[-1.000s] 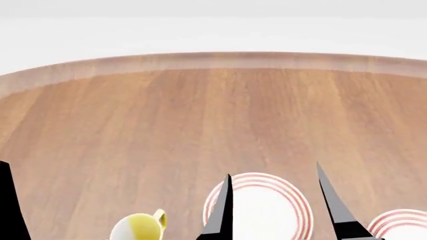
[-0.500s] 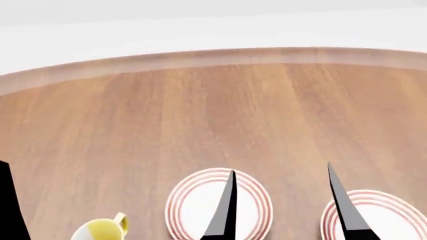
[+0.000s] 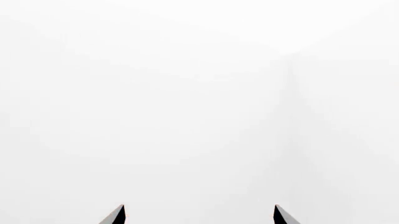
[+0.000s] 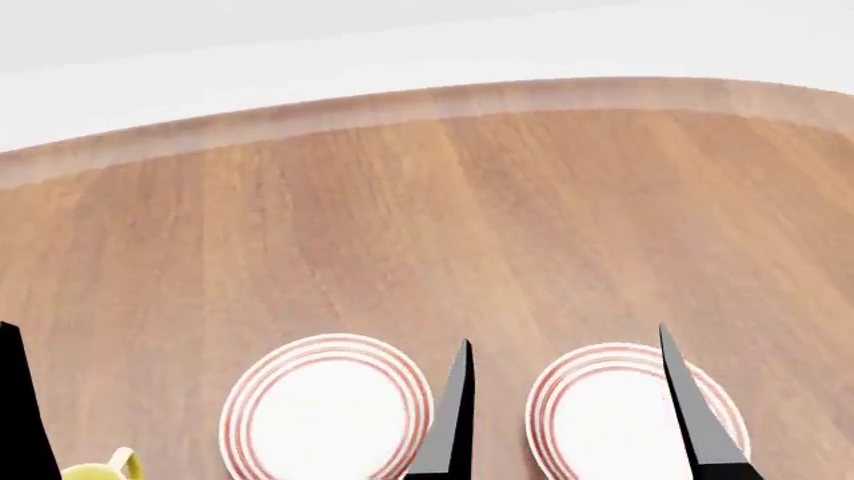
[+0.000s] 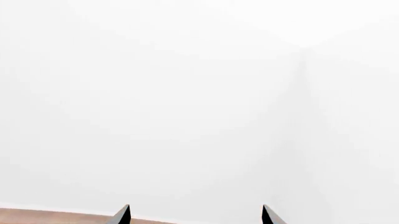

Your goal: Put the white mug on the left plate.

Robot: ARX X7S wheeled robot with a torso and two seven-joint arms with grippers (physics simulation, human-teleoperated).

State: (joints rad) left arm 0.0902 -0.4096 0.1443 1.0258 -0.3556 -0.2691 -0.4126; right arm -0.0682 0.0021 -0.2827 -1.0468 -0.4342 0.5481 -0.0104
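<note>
The white mug is at the lower left in every head frame. The left plate (image 4: 327, 412), white with thin red rings, lies on the wooden table near the head view's lower edge. An identical right plate (image 4: 617, 415) lies beside it. My right gripper (image 4: 563, 336) is open and empty, its two dark fingers raised in front of the plates, one between them and one over the right plate. Its wrist view (image 5: 195, 206) shows only white wall and a strip of table. My left gripper (image 3: 199, 206) is open and empty, facing white wall. One of its fingers (image 4: 19, 410) shows at the head view's left edge.
The small mug with yellow inside and a yellow handle (image 4: 102, 468) sits at the lower left, left of the left plate. The round wooden table (image 4: 441, 220) stretches far ahead to its curved back edge, with white wall behind.
The head view has swung to the right: both plates and the white mug have slid left in the picture, and the right plate has come fully into view. The grippers stay open.
</note>
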